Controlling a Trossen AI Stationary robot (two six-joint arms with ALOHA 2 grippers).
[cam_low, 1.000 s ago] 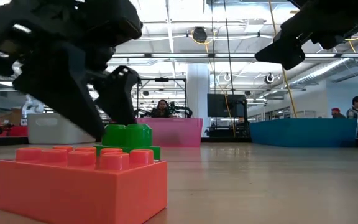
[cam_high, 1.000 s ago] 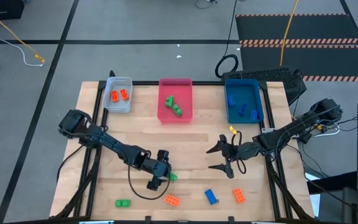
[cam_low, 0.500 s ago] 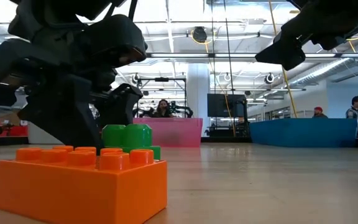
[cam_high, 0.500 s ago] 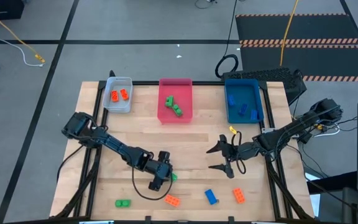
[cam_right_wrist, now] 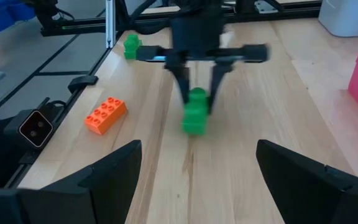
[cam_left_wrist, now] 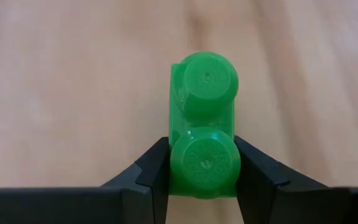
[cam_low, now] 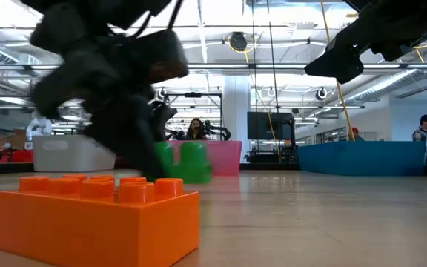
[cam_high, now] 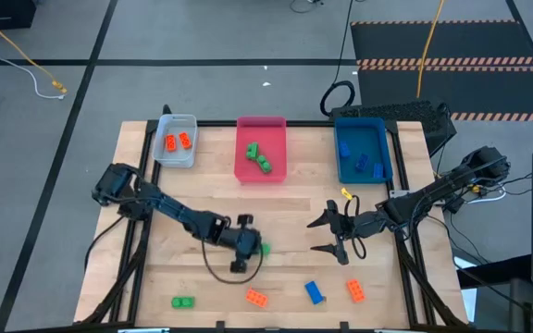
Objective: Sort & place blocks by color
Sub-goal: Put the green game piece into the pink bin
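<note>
High view: bare counter (cam_high: 285, 208) mid-board, left gripper (cam_high: 259, 248) fingers (cam_left_wrist: 155, 171) clamped on green block (cam_left_wrist: 202, 134), right gripper (cam_high: 320, 235) fingers spread wide, gripping nothing.

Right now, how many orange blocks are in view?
4: two in the grey tray, one beside the other; two on the table's front edge, one left and one right of the blue block. None seem hidden.

Wooden table (cam_high: 211, 180), three trays (cam_high: 176, 141), scattered loose blocks (cam_high: 257, 297)
</note>
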